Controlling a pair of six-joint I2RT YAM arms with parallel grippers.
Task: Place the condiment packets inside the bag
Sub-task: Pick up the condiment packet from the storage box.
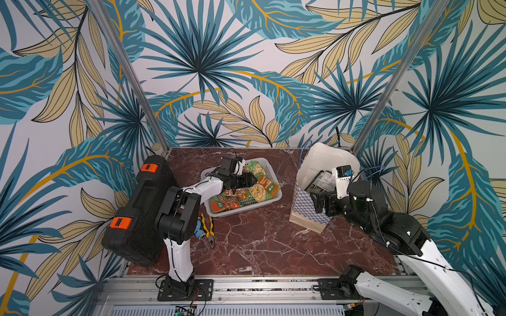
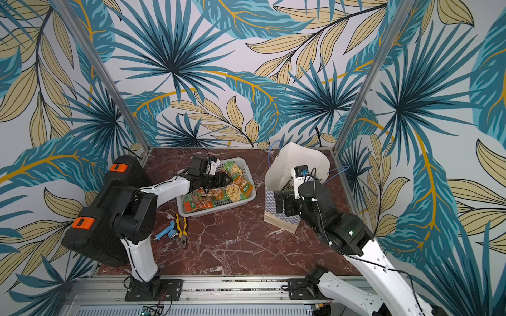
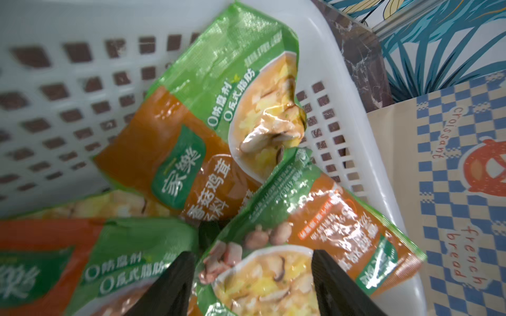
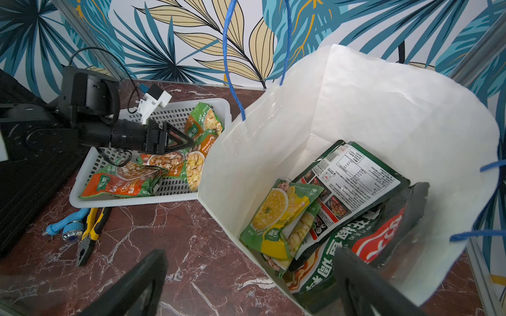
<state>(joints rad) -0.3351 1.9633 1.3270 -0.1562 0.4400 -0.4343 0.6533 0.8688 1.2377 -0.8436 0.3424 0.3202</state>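
Several green and orange condiment packets (image 1: pixel 260 191) (image 2: pixel 235 191) lie in a grey perforated basket (image 1: pixel 246 209) (image 4: pixel 137 201). My left gripper (image 1: pixel 253 179) (image 3: pixel 254 273) (image 4: pixel 189 142) is down in the basket, open, with a packet (image 3: pixel 301 246) lying between its black fingers (image 3: pixel 175 276). The bag (image 1: pixel 325 161) (image 2: pixel 301 158) (image 4: pixel 369 109) stands upright at the right, and its checkered outside shows in the left wrist view (image 3: pixel 451 164). It holds a yellow-green packet (image 4: pixel 279 219) and dark pouches (image 4: pixel 353 180). My right gripper (image 1: pixel 317 202) (image 4: pixel 249 254) is open across the bag's near wall, holding nothing.
A black tool case (image 1: pixel 139 213) with orange latches stands at the left behind the left arm. Yellow-handled pliers (image 1: pixel 209 232) (image 4: pixel 90 235) and a small blue tool (image 1: pixel 198 228) lie in front of the basket. Metal frame posts rise at the back corners.
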